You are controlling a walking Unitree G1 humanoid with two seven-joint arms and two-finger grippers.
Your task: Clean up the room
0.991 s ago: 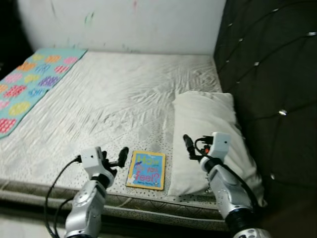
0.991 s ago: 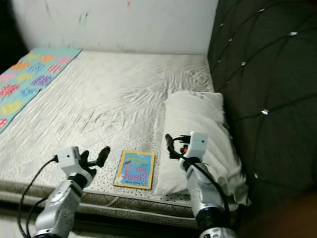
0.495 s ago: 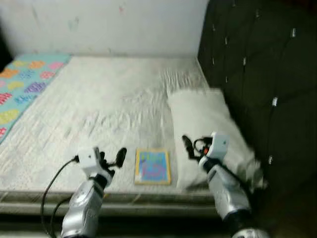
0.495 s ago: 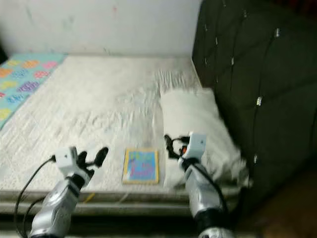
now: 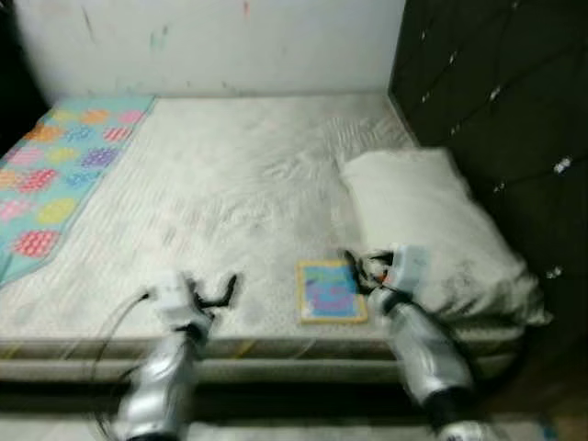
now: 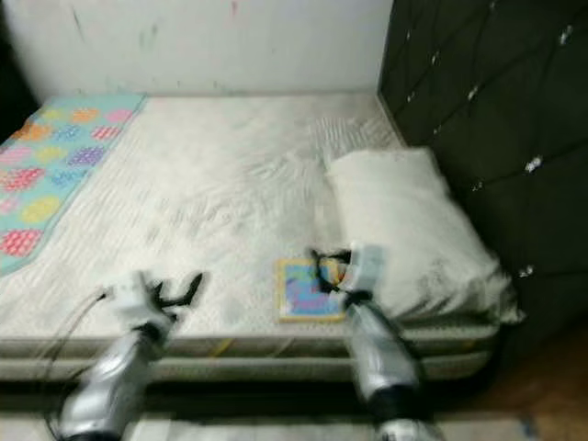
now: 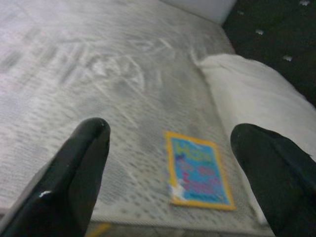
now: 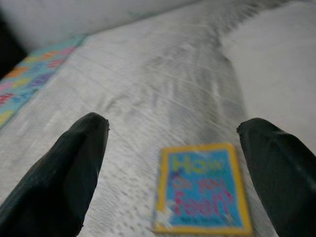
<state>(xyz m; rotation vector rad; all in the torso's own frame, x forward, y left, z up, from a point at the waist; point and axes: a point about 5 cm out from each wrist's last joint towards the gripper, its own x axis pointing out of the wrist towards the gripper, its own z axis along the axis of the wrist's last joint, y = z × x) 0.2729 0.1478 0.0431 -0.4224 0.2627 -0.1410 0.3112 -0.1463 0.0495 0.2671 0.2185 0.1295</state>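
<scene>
Lying flat, book [image 5: 331, 291], long axis toward wall [image 5: 230, 41]

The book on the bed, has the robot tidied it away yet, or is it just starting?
Just starting. The book lies flat on the mattress beside the pillow, untouched. The right claw is held open short of it, the left claw open nearby. Grabbing and putting it away remain.

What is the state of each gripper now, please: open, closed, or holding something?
Left gripper: open, holding nothing, over the mattress.
Right gripper: open, holding nothing, held high, well short of the book.
</scene>
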